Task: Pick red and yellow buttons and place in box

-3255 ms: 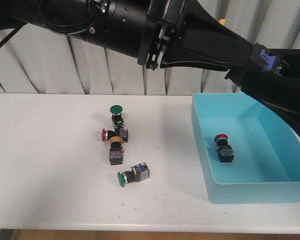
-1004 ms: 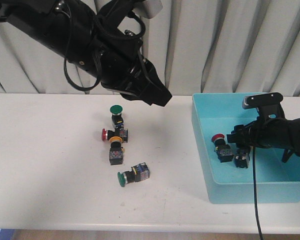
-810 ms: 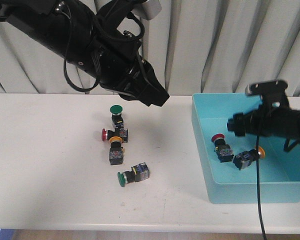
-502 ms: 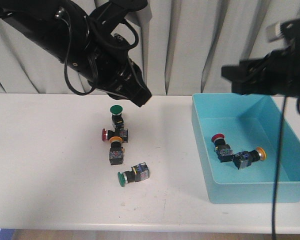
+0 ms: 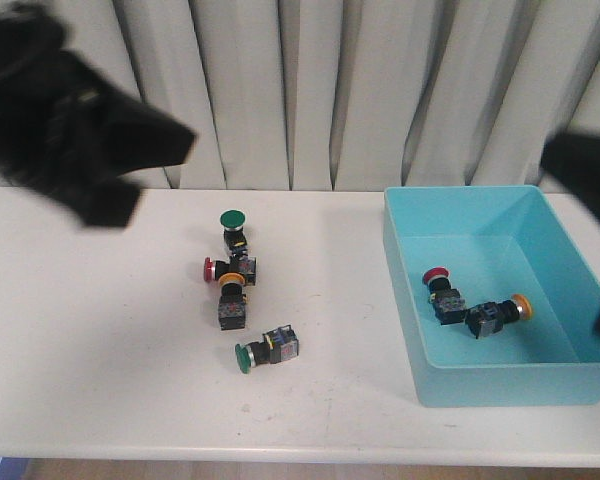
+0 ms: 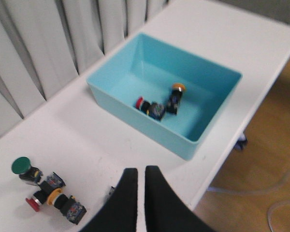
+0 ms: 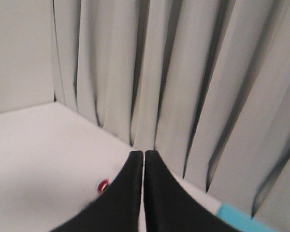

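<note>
White table [image 5: 100, 330], grey curtain [image 5: 310, 90] behind. Your box [image 5: 500, 375] sat at the right, holding one red button [image 5: 443, 290] and one yellow button [image 5: 495, 316], touching. Another red button [image 5: 220, 268] and a yellow button [image 5: 231, 298] lay clustered with a green button [image 5: 232, 228] mid-table. Left gripper [image 6: 137, 193] and right gripper [image 7: 143, 193] had fingers pressed together, empty.

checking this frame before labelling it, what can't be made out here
- Front view: the left arm is a black motion blur, its pincer not discernible.
- Front view: the right arm is cut off by the frame edge, pincer out of view.
- Right wrist view: a red-capped button is tiny, its body hidden behind the fingers.
- Left wrist view: the table buttons are blurred and partly hidden.
</note>
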{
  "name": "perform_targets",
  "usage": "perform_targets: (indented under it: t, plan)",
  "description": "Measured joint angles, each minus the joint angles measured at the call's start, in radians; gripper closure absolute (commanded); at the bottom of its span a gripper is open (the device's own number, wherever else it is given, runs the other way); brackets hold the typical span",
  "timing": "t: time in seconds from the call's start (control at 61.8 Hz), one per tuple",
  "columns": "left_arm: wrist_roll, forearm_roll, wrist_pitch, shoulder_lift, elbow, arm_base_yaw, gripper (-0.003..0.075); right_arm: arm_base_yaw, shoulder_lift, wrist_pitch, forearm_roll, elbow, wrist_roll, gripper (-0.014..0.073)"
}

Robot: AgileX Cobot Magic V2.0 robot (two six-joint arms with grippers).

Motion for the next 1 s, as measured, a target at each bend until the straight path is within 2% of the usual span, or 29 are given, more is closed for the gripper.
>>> perform_targets:
  t: [0.243, 0.34, 0.421, 0.631, 1.004]
  plan:
    - [-0.087, 0.05, -0.32, -0.434, 0.566, 0.0, 0.0728, 0.0, -0.184, 0.002, -0.008, 0.255, 0.0, 0.06]
    - [-0.14, 0.086, -0.443, -0.573, 0.745, 0.0, 0.0728, 0.0, -0.231, 0.014, -0.011, 0.303, 0.001, 0.06]
    - [-0.17, 0.095, -0.52, -0.659, 0.836, 0.0, 0.0728, 0.0, -0.254, 0.031, -0.011, 0.314, 0.004, 0.06]
    - [-0.18, 0.097, -0.61, -0.732, 0.902, 0.0, 0.0727, 0.0, -0.261, 0.06, -0.002, 0.314, 0.004, 0.06]
    - [-0.182, 0.095, -0.613, -0.732, 0.902, 0.0, 0.0727, 0.0, -0.261, 0.061, 0.0, 0.314, 0.004, 0.06]
